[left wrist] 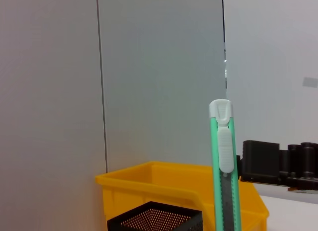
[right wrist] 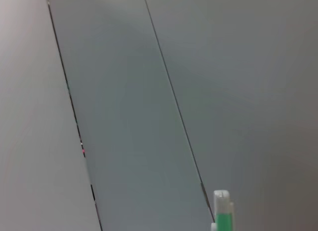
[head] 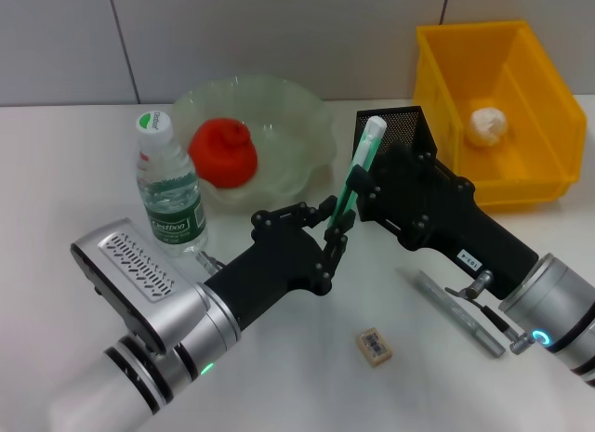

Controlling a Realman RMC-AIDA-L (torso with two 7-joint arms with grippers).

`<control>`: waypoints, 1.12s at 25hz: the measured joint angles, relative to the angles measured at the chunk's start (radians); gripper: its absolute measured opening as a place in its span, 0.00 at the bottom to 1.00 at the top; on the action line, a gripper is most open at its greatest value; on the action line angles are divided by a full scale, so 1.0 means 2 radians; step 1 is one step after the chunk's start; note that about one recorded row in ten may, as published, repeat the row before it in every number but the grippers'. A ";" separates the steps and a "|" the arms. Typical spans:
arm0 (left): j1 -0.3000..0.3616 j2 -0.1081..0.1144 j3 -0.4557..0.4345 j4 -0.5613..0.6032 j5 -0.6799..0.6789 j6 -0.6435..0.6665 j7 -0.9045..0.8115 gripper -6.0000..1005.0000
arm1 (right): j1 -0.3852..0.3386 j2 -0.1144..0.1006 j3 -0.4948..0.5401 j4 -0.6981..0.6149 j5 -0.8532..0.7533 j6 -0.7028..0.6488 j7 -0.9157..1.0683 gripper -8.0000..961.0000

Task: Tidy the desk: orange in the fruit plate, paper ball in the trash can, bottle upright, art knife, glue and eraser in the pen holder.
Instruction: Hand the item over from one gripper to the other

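The mint-green art knife (head: 356, 176) stands tilted above the desk (head: 56, 172), just in front of the black mesh pen holder (head: 395, 127). My left gripper (head: 333, 239) is shut on its lower end. My right gripper (head: 364, 189) sits against the knife's middle. The left wrist view has the knife (left wrist: 223, 166) upright before the pen holder (left wrist: 159, 218), and its white tip (right wrist: 222, 211) pokes into the right wrist view. The orange (head: 223, 151) lies in the fruit plate (head: 307, 125). Upright stands the bottle (head: 170, 190). The paper ball (head: 487, 124) is in the trash can (head: 539, 79). Glue (head: 456, 311) and eraser (head: 373, 346) lie on the desk.
The trash can (left wrist: 164, 179) stands just to the right of the pen holder at the back right, against a grey panelled wall. The glue lies close under my right forearm. The bottle is beside my left arm.
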 joint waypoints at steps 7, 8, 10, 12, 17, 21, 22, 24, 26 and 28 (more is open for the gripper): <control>0.005 0.000 0.005 0.001 0.002 0.000 0.000 0.22 | -0.005 0.000 0.006 0.010 0.000 0.002 -0.001 0.72; 0.005 0.000 0.005 0.001 0.003 0.001 0.000 0.22 | -0.007 0.000 0.006 0.011 0.000 0.002 -0.001 0.72; 0.006 0.000 0.009 0.001 0.004 0.002 0.000 0.23 | -0.011 0.000 0.006 0.012 0.000 0.002 -0.001 0.72; 0.006 0.000 0.010 0.000 0.004 0.002 0.000 0.23 | -0.011 0.001 0.006 0.012 0.000 0.002 -0.001 0.72; 0.010 0.000 0.011 0.000 0.004 0.003 0.002 0.23 | -0.012 0.000 0.006 0.012 0.000 0.002 -0.001 0.72; 0.010 0.000 0.012 0.000 0.004 0.003 0.005 0.23 | -0.012 0.001 0.006 0.013 0.000 0.002 -0.001 0.72; 0.010 0.000 0.013 0.000 0.004 0.003 0.005 0.23 | -0.012 0.001 0.006 0.013 0.000 0.002 -0.001 0.72; 0.010 0.000 0.013 0.000 0.004 0.003 0.005 0.23 | -0.012 0.001 0.006 0.013 -0.001 0.002 -0.001 0.72; 0.012 0.000 0.015 0.001 0.004 0.003 0.005 0.23 | -0.012 0.001 0.006 0.013 -0.001 0.002 -0.001 0.72; 0.012 0.000 0.015 0.001 0.004 0.003 0.005 0.23 | -0.013 0.000 0.006 0.013 -0.001 0.002 -0.001 0.72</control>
